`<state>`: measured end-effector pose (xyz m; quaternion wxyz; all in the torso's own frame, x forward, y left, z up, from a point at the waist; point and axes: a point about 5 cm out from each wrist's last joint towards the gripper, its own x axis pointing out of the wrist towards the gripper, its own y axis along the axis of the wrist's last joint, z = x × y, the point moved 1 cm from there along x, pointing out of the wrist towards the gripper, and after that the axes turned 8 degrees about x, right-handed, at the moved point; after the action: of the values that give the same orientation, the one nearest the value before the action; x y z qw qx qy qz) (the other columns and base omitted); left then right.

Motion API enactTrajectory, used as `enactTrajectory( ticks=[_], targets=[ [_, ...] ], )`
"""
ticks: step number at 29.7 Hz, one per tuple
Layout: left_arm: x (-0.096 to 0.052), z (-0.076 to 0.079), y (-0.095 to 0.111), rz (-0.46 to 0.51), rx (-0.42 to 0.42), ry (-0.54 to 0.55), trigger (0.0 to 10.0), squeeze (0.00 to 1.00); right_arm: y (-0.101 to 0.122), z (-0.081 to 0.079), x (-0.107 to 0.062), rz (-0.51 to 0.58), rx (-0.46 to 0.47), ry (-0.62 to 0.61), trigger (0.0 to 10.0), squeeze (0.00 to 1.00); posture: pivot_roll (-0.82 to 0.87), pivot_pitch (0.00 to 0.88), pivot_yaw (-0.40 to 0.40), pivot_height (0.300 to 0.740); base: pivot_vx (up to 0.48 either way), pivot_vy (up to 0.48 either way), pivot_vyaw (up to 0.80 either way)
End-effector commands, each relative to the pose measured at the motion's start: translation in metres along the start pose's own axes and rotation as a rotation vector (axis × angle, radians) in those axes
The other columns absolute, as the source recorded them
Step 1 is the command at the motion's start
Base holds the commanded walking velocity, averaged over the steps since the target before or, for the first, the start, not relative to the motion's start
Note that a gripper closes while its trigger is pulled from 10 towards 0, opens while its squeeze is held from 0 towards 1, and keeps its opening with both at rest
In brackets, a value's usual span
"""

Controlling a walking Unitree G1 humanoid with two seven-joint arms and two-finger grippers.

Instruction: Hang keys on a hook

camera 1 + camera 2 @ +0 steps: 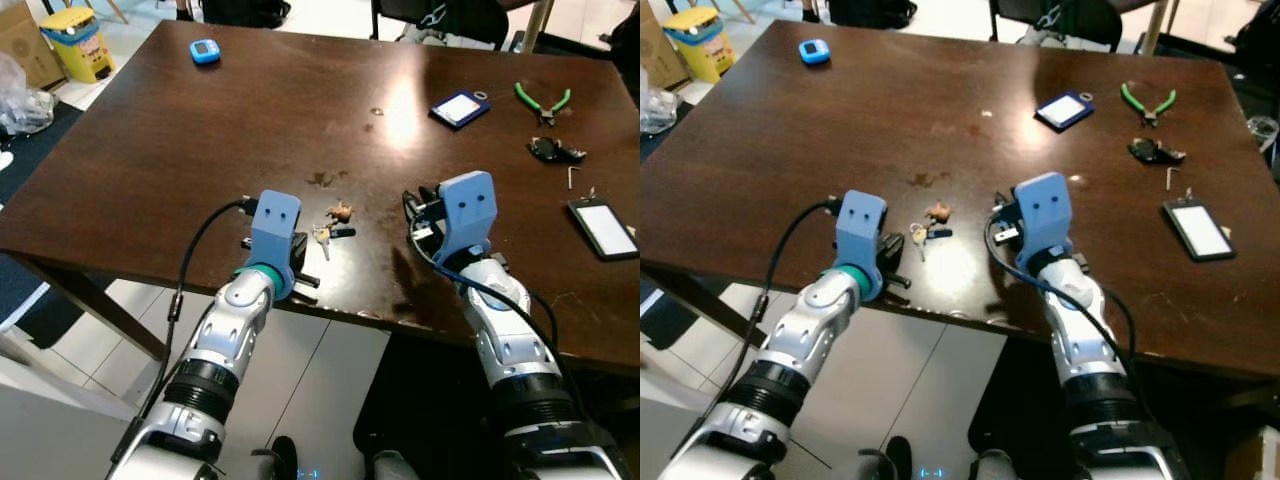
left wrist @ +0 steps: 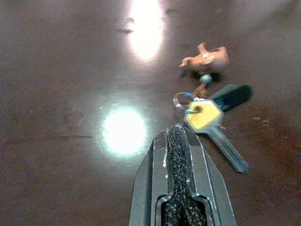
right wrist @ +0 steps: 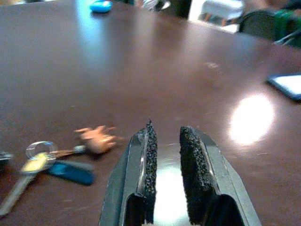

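Fingers of the left gripper (image 2: 178, 136) pressed together, those of the right gripper (image 3: 165, 134) slightly parted — both empty, keys (image 1: 326, 234) on the table (image 1: 200, 150) between them, at the left gripper's 1 o'clock.

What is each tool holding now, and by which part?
Nothing is held. The keys lie on the table, just ahead of the shut left tool; the right tool is slightly open and empty.
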<state>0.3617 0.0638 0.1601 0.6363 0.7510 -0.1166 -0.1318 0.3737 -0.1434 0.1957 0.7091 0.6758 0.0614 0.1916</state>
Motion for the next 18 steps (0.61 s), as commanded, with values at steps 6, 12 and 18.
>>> enactTrajectory(
  ticks=[6,12,18],
  targets=[
    [-0.017,-0.005,0.0,0.004,0.024,0.024,10.0,0.0,-0.037,-0.065,0.007,-0.177,0.142,0.361,10.0,1.0,-0.05,0.171,0.082,0.74,0.0,0.0,0.0],
    [-0.034,-0.015,0.006,0.017,0.019,0.064,10.0,0.0,-0.05,-0.091,0.009,-0.268,0.19,0.497,10.0,1.0,-0.02,0.167,0.06,0.74,0.0,0.0,0.0],
    [-0.044,-0.021,0.007,0.011,0.013,0.081,10.0,0.0,-0.052,-0.086,0.01,-0.282,0.154,0.469,10.0,0.0,-0.02,0.165,0.055,0.74,0.0,0.0,0.0]
  ],
)
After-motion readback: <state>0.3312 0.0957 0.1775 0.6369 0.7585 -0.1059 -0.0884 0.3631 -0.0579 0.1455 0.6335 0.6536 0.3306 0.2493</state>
